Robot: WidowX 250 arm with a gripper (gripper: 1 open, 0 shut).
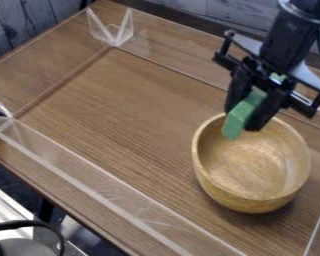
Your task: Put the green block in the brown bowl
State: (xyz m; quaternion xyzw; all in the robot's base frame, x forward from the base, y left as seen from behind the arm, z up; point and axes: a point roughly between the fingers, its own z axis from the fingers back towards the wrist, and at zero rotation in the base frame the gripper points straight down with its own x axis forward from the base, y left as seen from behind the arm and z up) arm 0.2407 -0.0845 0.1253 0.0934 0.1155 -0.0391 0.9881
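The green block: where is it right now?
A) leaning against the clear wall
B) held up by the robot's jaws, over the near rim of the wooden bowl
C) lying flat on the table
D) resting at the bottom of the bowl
B: the green block hangs gripped in the gripper, above the rim of the brown bowl, not resting inside it.

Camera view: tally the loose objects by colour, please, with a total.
Green: 1, the small bright green rectangular block, held over the bowl's rim.
Brown: 1, the round light-brown wooden bowl.
Total: 2.
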